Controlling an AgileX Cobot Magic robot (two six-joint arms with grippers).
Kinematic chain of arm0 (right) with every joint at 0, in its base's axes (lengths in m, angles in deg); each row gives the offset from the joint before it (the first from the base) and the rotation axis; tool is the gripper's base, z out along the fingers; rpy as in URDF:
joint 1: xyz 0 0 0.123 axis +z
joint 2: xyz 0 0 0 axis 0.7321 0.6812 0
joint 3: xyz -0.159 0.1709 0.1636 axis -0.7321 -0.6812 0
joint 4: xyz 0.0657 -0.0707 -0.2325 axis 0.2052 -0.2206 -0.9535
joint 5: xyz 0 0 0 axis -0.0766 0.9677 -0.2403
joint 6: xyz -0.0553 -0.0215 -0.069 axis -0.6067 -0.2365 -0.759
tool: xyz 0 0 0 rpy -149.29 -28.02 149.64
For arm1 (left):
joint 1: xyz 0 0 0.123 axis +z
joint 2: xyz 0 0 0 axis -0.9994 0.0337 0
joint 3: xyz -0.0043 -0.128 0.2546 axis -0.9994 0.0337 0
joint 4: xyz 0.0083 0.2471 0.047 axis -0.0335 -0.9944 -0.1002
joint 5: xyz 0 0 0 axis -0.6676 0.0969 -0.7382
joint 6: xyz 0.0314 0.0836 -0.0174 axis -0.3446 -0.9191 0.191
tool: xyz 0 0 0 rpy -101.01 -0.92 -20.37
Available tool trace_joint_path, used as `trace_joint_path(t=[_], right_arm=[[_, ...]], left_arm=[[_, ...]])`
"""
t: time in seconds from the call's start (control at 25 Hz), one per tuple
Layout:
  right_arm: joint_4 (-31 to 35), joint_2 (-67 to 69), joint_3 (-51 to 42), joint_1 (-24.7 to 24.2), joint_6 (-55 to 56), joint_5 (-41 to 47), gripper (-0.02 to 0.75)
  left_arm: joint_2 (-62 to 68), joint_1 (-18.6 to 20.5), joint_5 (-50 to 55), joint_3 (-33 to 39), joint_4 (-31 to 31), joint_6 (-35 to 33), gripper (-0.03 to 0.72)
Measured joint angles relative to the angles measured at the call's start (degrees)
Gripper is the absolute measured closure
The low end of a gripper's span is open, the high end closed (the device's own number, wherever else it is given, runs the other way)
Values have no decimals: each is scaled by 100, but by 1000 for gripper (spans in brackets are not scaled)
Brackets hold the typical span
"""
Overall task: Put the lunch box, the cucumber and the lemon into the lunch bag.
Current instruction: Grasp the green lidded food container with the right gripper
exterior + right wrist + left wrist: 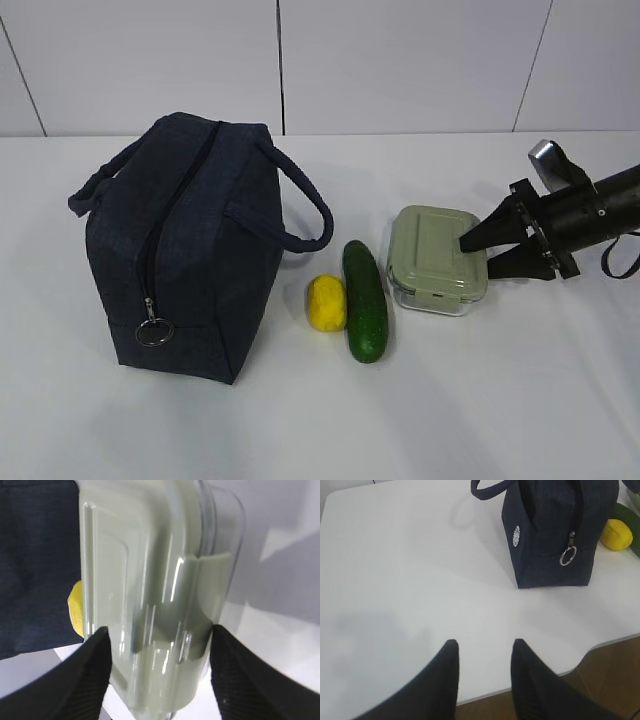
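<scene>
The lunch bag [190, 250] stands at the left with its top zipper closed and the ring pull [154, 330] hanging at the near end; it also shows in the left wrist view [545, 530]. The lemon [326, 302] and the cucumber [365, 300] lie side by side to its right. The lunch box [435, 255], with its sage-green lid, rests on the table beyond them. My right gripper [476, 255] is open, with its fingers on either side of the box's right end [150, 580]. My left gripper [485, 642] is open and empty over the table's near left edge.
The white table [500, 400] ends just under the left gripper, with the wooden floor [615, 670] below. The bag's loop handle [305, 205] sticks out towards the cucumber. A white wall stands behind the table.
</scene>
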State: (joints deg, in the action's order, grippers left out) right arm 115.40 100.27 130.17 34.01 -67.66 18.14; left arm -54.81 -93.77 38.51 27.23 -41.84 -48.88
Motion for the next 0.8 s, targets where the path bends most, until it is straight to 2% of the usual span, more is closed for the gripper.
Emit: trace_joint_path(t=[0.8], right_arm=[[360, 202, 0, 4, -73, -26, 273]], left_arm=[[0, 0, 0, 0, 12, 0, 449]])
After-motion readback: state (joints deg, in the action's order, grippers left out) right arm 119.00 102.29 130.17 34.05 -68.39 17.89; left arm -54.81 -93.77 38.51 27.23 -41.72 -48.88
